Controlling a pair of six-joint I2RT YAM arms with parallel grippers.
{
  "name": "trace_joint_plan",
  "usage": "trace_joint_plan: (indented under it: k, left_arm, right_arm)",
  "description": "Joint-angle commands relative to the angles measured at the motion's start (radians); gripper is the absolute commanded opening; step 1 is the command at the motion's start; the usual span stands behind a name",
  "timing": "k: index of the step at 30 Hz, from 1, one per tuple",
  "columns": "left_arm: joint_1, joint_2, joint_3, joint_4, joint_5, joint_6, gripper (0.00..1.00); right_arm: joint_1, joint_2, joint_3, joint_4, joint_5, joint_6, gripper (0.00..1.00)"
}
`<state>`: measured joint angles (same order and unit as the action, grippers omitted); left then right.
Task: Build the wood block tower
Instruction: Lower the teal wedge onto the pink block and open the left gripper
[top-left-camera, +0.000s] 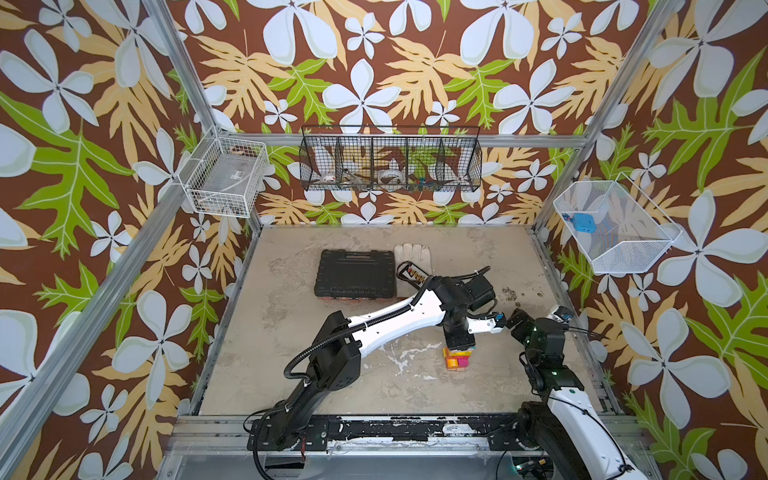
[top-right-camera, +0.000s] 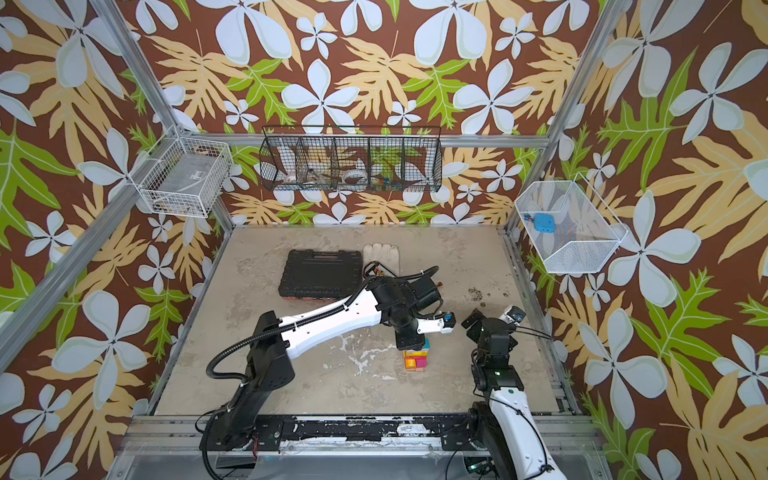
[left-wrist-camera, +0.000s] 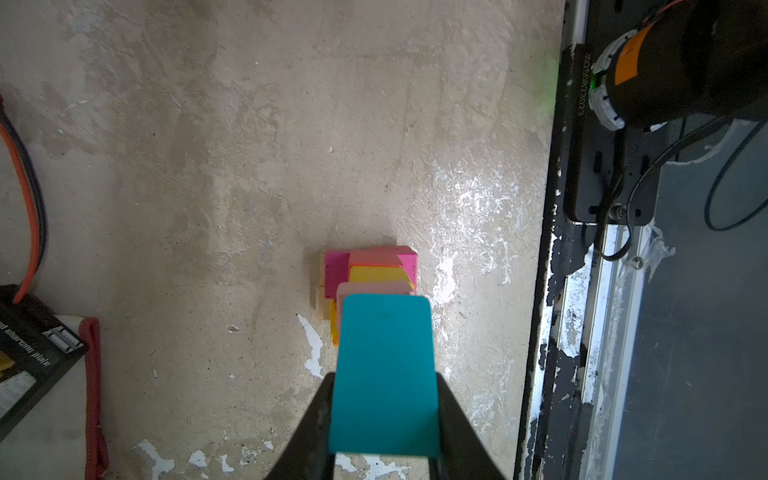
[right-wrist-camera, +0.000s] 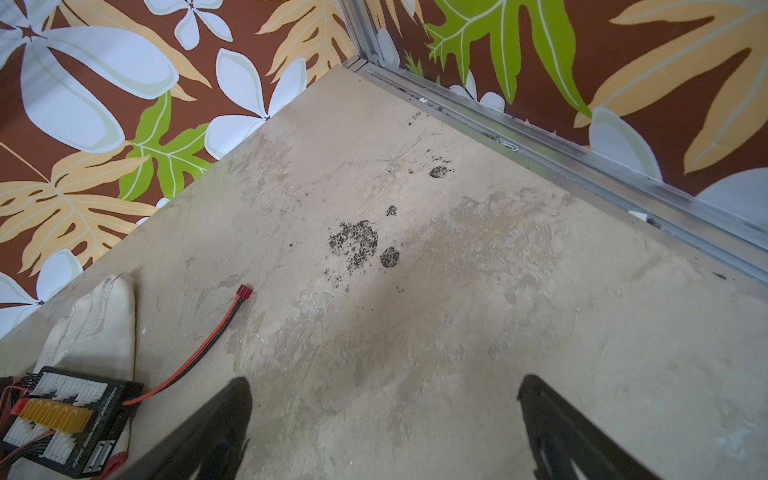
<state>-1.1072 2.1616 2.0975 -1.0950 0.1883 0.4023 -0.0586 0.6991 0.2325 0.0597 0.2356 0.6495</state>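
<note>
Jaws of my left gripper (left-wrist-camera: 384, 380) pinch the teal block (left-wrist-camera: 384, 332), the tower (left-wrist-camera: 376, 270) just beneath them; my right gripper (right-wrist-camera: 384, 386) gapes empty above the scuffed tabletop (right-wrist-camera: 498, 291) (floral wallpaper (right-wrist-camera: 83, 83) beyond its jaws).

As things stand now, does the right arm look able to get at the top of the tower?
Probably not: the left gripper, shut on the teal block, hangs right over the tower, covering its top. The right gripper stands open nearby.

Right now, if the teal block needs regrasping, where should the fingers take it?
Its two long, flat, parallel sides, from straight above, as the left gripper holds the teal block now; that keeps fingers clear of the tower below.
</note>
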Motion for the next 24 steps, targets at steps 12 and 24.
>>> trace_joint_plan:
  k: [12,24]
  left_arm:
    - [-0.002,0.004,0.010,-0.024,-0.029,-0.001,0.43]
    - [-0.002,0.008,0.022,-0.028,-0.027,-0.002,0.45]
  right_arm:
    - [0.001,0.000,0.004,0.035,0.001,-0.006,1.00]
    - [0.001,0.000,0.002,0.036,0.001,-0.007,1.00]
